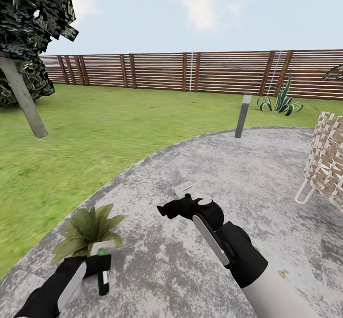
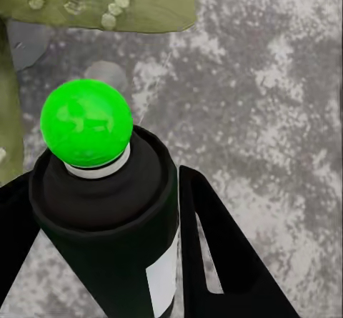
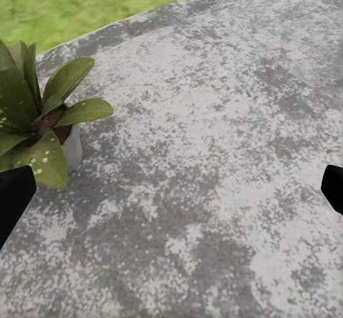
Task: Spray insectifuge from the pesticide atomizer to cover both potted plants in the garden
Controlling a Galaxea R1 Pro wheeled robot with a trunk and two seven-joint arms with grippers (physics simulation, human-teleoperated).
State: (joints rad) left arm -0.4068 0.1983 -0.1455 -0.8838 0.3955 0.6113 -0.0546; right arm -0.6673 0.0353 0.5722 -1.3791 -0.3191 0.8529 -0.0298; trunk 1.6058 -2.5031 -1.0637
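Wrist views: left end effector (image 2: 107,261) clamped around pesticide atomizer (image 2: 107,218); right end effector (image 3: 171,189) spread wide, empty.

wicker chair (image 1: 328,158) (edge-cropped)

Black arms (image 1: 238,249) with white panels, black fingers (image 2: 229,261).

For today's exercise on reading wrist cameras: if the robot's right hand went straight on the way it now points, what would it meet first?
Most likely the grey stone paving: the right hand looks down onto bare paving ahead. The potted plant sits off to one side, seemingly outside that line, though depth is unclear.
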